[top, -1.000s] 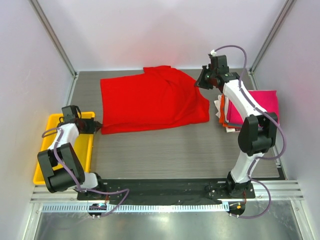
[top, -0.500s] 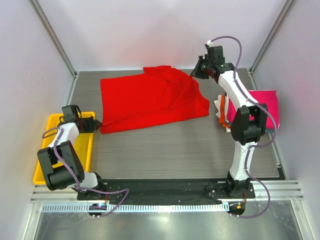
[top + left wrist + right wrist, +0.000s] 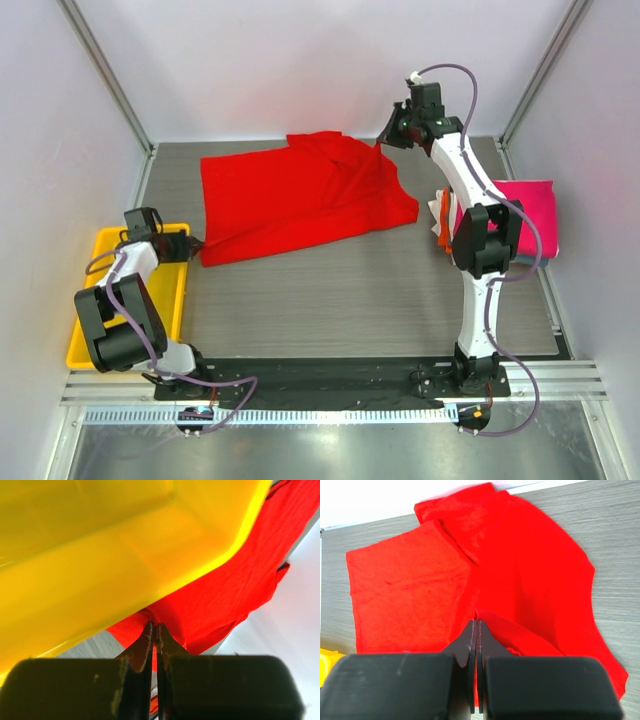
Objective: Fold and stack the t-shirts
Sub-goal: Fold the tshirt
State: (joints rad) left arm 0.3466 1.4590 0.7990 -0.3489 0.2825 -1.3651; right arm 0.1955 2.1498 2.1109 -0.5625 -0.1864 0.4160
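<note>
On the grey table [image 3: 350,290] between pale walls [image 3: 300,60], left hand [image 3: 195,243] and right hand [image 3: 382,145] each pinch the red t-shirt [image 3: 300,195].

This is a robotics lab test cell. Plain white panel walls [image 3: 300,60], held in slim aluminium posts [image 3: 105,75], box in a grey wood-grain surface [image 3: 350,300]. Two small arms, left [image 3: 110,330] and right [image 3: 480,235], are bolted to a black base plate [image 3: 330,372] on metal rails [image 3: 560,378] at its near edge. A yellow plastic tray [image 3: 75,352] sits beside them.
</note>
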